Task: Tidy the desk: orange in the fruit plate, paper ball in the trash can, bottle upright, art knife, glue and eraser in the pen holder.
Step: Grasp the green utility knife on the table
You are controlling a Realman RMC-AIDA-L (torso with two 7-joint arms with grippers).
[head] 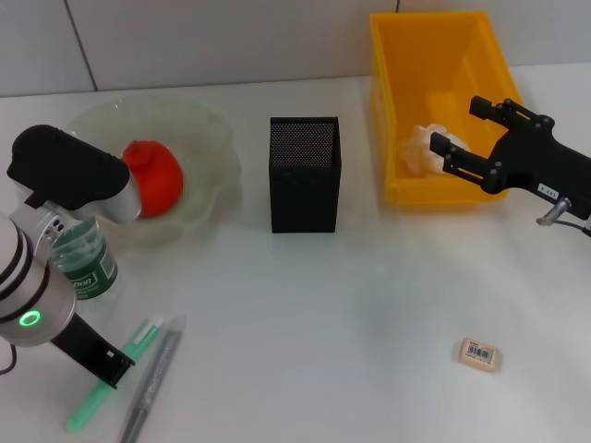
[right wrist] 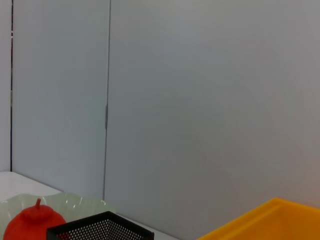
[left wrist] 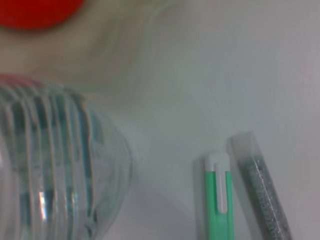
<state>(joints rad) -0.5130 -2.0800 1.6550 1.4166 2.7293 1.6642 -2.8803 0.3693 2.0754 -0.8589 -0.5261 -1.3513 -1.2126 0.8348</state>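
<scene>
- Orange: a round red-orange fruit (head: 155, 177) with a small stem lies in the translucent, pale green, wavy-edged fruit plate (head: 208, 138) at the table's far left.
- Clear ribbed plastic bottle (head: 85, 263) with a green label stands upright just in front of the plate, right by the left arm; the left wrist view shows its ridged wall close up.
- Left end effector (head: 69, 171), black, is down at the table by the mint-green pen-shaped item. I cannot tell how its fingers stand, but they do not grip the bottle.
- Mint-green pen-shaped item with a white clip (head: 111, 376) and a grey glittery stick with a clear cap (head: 152, 383) lie side by side on the white table (head: 351, 295), near the bottle's base.
- Black mesh square pen holder (head: 305, 173) stands upright mid-table, between the plate and the bin.
- Yellow plastic rectangular trash bin (head: 406, 101) sits at the far right; the crumpled white paper ball (head: 423, 146) lies inside it.
- Right end effector (head: 457, 134), black, hovers over the bin's near right corner with its fingers spread apart and nothing between them.
- Small beige eraser with a barcode label (head: 479, 353) lies alone on the table at the near right, well apart from the rest.
</scene>
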